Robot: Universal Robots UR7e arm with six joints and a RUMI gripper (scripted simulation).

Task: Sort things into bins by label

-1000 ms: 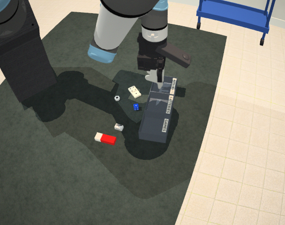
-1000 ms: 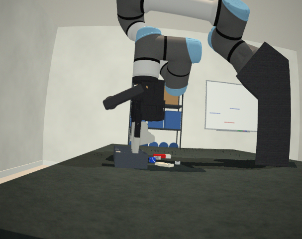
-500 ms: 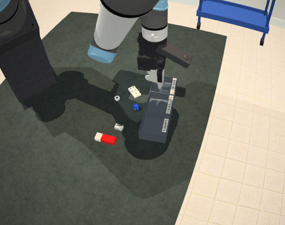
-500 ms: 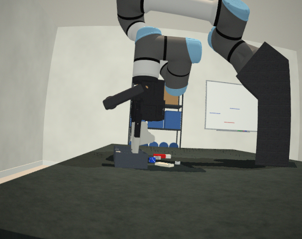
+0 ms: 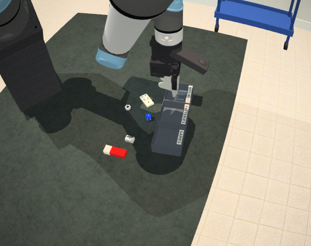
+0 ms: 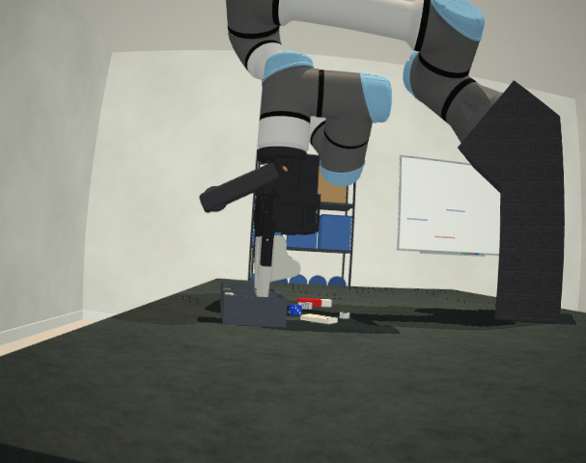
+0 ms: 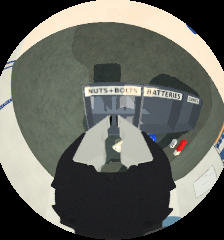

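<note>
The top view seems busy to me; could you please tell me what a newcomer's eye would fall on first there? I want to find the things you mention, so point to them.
Probably the red-and-white block point(image 5: 118, 152) point(image 6: 309, 302) point(image 7: 181, 146), bright against the dark mat toward the robot's base side of the bins. Next might come the blue die point(image 5: 148, 116) point(image 6: 294, 310) point(image 7: 152, 137), beside the dark three-part bin row point(image 5: 166, 150) point(image 6: 253, 311) point(image 7: 167, 120), with the arm's pale jaws reaching down at its NUTS+BOLTS end.

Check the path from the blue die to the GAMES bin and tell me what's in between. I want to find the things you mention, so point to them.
Only the bin's side wall point(image 5: 157, 126) rises between the blue die point(image 5: 148, 116) point(image 6: 294, 310) point(image 7: 152, 137) and the GAMES bin point(image 5: 167, 135) point(image 7: 191, 117); nothing else visible.
</note>
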